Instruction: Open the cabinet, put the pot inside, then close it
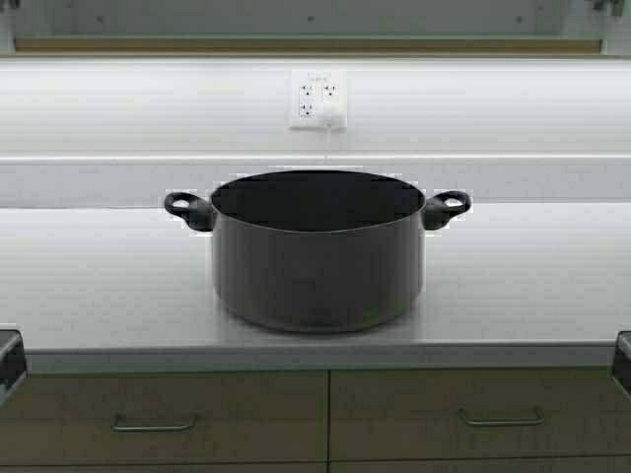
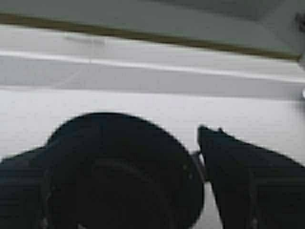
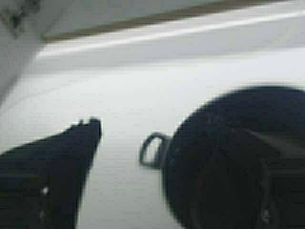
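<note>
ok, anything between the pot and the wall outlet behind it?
Just a white cord. In the high view, only bare countertop, the white backsplash ledge and the plugged-in cord separate the pot from the outlet.

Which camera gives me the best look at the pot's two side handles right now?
The high view: the pot sits whole on the countertop, both loop handles clear of its sides. The left wrist view shows only a dark blurred body. The right wrist view shows one handle beside the blurred body.

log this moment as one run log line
stage: pre-grasp | pot: upright on countertop, untouched | cabinet: open | left hand: open, astride pot | right hand: open, astride pot
</note>
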Robot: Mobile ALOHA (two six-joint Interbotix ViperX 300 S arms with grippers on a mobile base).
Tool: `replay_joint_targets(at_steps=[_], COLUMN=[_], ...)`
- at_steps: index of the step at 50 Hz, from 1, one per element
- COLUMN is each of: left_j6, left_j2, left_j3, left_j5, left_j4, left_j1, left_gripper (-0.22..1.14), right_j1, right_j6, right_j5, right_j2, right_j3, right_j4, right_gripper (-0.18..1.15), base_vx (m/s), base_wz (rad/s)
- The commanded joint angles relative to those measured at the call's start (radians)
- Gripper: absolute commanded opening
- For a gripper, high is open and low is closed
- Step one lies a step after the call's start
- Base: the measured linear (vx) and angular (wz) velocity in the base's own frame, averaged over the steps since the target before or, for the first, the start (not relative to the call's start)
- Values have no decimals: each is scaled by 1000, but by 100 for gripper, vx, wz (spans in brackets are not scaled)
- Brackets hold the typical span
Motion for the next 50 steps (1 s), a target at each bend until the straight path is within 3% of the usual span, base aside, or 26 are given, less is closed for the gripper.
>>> replay_joint_targets(at_steps=[1, 8, 20, 27, 38, 50], left_j6=[-189, -400, -620, -850, -1269, -1315], left_j2=[51, 183, 626, 916, 1287, 1397], left_j3=[114, 190, 110, 75, 15, -55], left_j5=[-242, -396, -683, -864, -1209, -1256], left_j4=[6, 94, 146, 176, 216, 282], left_j1=[-5, -5, -3, -3, 18, 48], left_gripper=[96, 96, 95, 95, 95, 95], right_j1=[28, 28, -37, -132, -225, -256], right_j6=[158, 382, 647, 864, 1172, 1221], right_j5=[-270, -428, -637, -753, -1075, -1218], right_j2=[67, 160, 328, 535, 848, 1035], right_j3=[104, 232, 339, 350, 337, 316], right_j4=[40, -26, -57, -229, -425, -463], right_gripper=[98, 98, 98, 98, 98, 98], base_vx=[1, 1, 2, 2, 3, 12], base_wz=[2, 3, 6, 6, 2, -3])
